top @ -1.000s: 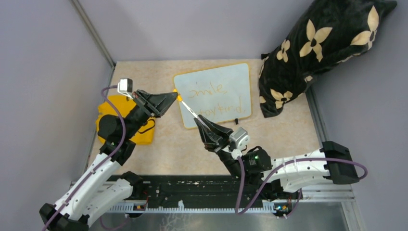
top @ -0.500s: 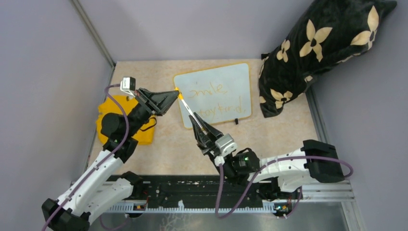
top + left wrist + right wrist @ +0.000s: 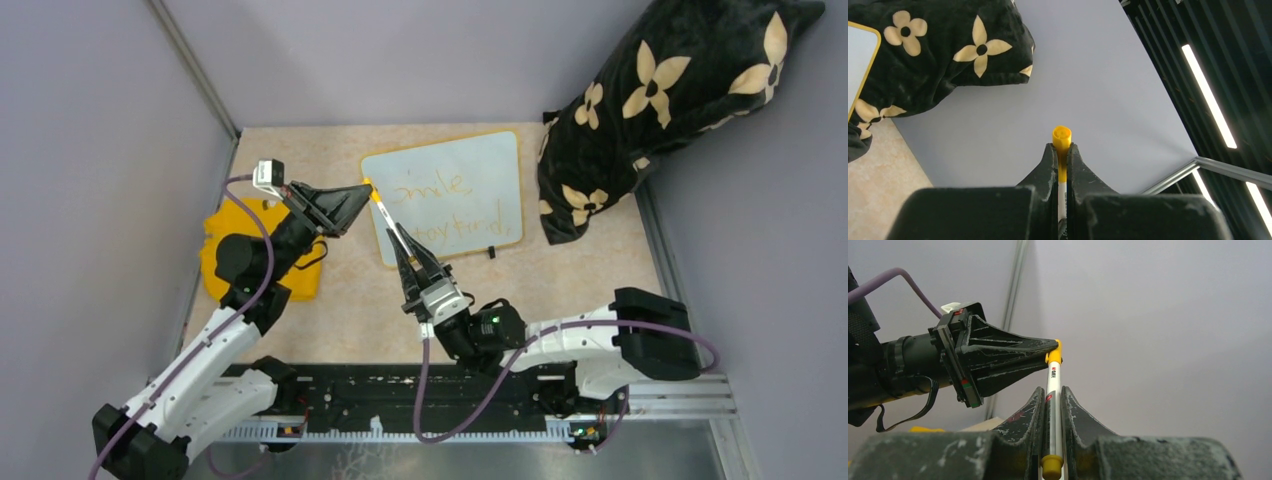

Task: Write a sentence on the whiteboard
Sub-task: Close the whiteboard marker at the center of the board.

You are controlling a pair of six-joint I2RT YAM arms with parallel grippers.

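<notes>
The whiteboard (image 3: 480, 165) lies flat at the back of the table, and its corner shows in the left wrist view (image 3: 859, 55). The sentence (image 3: 452, 226) is in faint orange cursive, two lines. A white marker (image 3: 392, 222) with a yellow cap (image 3: 1061, 137) hangs in the air over the board's left edge, held at both ends. My left gripper (image 3: 366, 193) is shut on the cap end (image 3: 1054, 356). My right gripper (image 3: 408, 252) is shut on the white barrel (image 3: 1053, 385), whose yellow rear end sits between the fingers.
A black pillow with cream flowers (image 3: 660, 100) leans at the back right, just off the board's right side. A flat yellow cloth-like piece (image 3: 225, 260) lies under the left arm. Grey walls close in the left, back and right.
The right arm has swung left and turned its wrist, so the marker now points more steeply away from me. The left gripper has shifted only slightly. Both stay shut on the marker.
</notes>
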